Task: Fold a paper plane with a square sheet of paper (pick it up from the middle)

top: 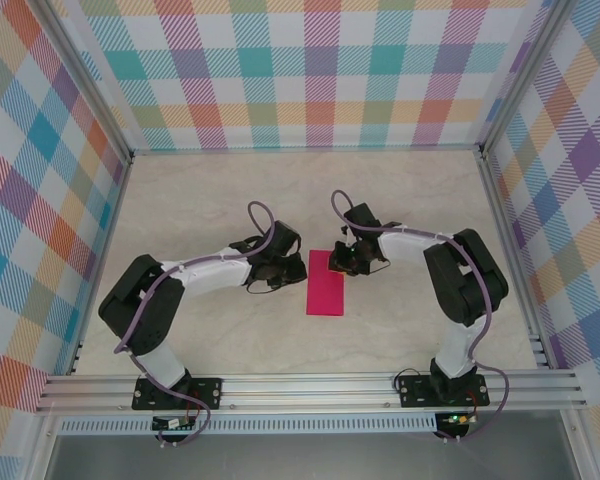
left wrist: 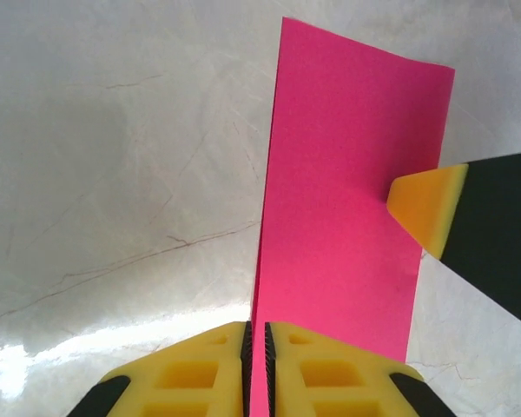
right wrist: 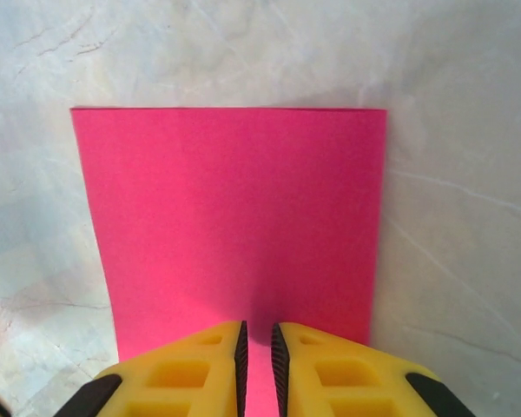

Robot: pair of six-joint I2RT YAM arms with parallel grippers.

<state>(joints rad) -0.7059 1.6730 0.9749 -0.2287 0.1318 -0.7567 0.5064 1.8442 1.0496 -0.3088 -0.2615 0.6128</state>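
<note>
About to pinch light, floppy magenta-pink folded paper sheet (left wrist: 347,174): left gripper (left wrist: 258,328) fingers slightly open near edge; right gripper (right wrist: 257,328) fingers near-closed over sheet, grip unclear. Edge hold suits.

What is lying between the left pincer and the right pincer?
The pink sheet of paper lies between the left pincer and the right pincer, reaching both; the top view shows this.

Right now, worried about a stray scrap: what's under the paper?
The table shows beside and beyond the paper; anything directly beneath it is covered and cannot be seen.
</note>
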